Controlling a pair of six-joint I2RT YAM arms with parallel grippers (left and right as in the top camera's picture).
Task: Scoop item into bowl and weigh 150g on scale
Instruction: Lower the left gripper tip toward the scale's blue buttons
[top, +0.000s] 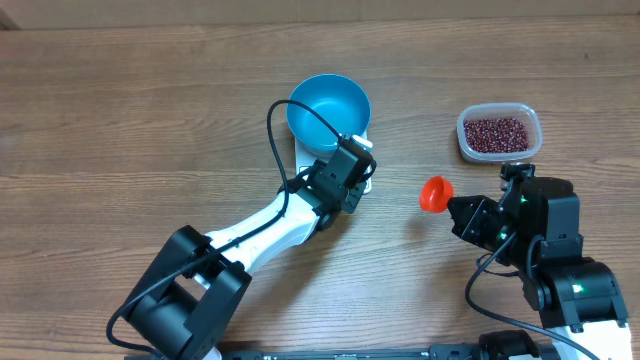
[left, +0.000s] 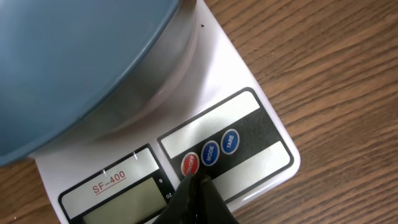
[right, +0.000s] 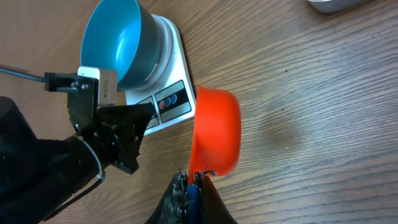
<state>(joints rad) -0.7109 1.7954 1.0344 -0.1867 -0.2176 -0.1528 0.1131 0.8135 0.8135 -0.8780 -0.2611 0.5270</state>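
**Left tip on the scale's power key; scoop waits short of the beans**

The blue bowl (top: 328, 110) sits on the white scale (top: 303, 155), towards the far middle of the worktop (top: 120, 120). As far as the overhead view shows, the bowl is empty. The left fingers (left: 196, 190) are pressed together with nothing between them. Their tip lies at the near edge of the red button (left: 189, 165), on it or just above it; I cannot tell which. The MODE button (left: 209, 153) and TARE button (left: 229, 142) follow in a row to its right, so choosing a key depends on a small sideways shift along that row.

The right fingers (right: 195, 179) are clamped on the handle of an orange-red scoop (top: 435, 193). Its long axis runs from them out to the left, with the cup end pointing towards the scale. The beans (top: 497, 132) lie in a clear tub (top: 461, 130), far and to the right of the scoop and well apart from the bowl. The right arm is clearly the nearer one for reaching them.

The frame edge cuts off the display (left: 124, 202), and no digits can be read in the part that shows. From the right wrist the scoop's hollow faces away. Overhead it looks empty, though it is too small to be sure. The left arm hides much of the scale from above.
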